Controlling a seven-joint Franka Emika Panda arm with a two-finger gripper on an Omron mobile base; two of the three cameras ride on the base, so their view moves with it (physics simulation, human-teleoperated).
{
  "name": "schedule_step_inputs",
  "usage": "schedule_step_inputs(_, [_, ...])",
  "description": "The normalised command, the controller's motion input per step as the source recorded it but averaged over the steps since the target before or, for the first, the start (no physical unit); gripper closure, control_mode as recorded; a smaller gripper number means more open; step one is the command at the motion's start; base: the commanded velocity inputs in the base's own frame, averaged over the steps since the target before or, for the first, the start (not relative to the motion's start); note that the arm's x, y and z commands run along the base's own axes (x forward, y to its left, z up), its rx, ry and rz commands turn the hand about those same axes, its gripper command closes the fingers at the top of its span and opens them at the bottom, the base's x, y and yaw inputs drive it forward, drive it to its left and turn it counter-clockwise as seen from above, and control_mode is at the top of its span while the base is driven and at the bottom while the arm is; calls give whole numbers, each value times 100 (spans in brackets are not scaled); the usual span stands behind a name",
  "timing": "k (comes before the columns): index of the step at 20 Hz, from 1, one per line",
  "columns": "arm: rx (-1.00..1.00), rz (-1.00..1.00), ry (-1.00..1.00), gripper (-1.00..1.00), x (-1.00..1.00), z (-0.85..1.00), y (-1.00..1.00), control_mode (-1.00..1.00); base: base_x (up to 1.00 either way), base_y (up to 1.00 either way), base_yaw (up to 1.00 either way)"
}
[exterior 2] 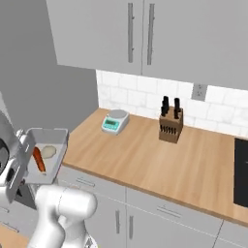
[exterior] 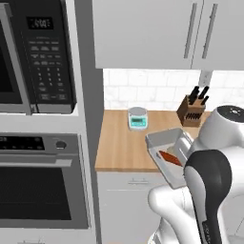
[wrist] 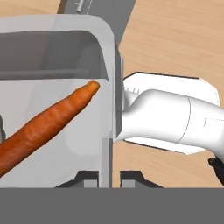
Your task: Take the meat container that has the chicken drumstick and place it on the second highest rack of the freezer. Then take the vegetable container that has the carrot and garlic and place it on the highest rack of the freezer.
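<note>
The vegetable container (exterior: 159, 138) is a light grey tray held tilted in the air just off the counter's front edge. In it lie the orange carrot (exterior 2: 38, 160) and the pale garlic (exterior 2: 48, 152). Up close, the carrot (wrist: 48, 122) runs slantwise across the container's floor (wrist: 52, 43). My gripper (wrist: 109, 178) is shut on the container's side rim, with one fingertip on each side of the wall. The meat container with the chicken drumstick and the freezer are out of view.
On the wooden counter (exterior 2: 145, 160) stand a small scale (exterior 2: 115, 121) and a knife block (exterior 2: 171, 123). A microwave (exterior: 43, 52) and a wall oven (exterior: 43, 186) fill the tall unit on the left. Wall cabinets (exterior: 152, 33) hang above. A dark cooktop edge (exterior 2: 240, 169) lies at the right.
</note>
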Motion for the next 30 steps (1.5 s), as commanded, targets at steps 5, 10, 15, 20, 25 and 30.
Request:
schedule_step_inputs(5, [0, 0, 0, 100, 0, 0, 0, 100, -100, -7, 28])
schedule_step_inputs(10, [0, 0, 0, 100, 0, 0, 0, 100, -61, 18, 92])
schedule_step_inputs(15, [0, 0, 0, 100, 0, 0, 0, 100, -15, 67, 87])
schedule_step_inputs(20, [0, 0, 0, 100, 0, 0, 0, 100, 92, 100, 34])
schedule_step_inputs(25, [0, 0, 0, 100, 0, 0, 0, 100, 100, 97, 17])
schedule_step_inputs(30, [0, 0, 0, 100, 0, 0, 0, 100, 100, 100, 7])
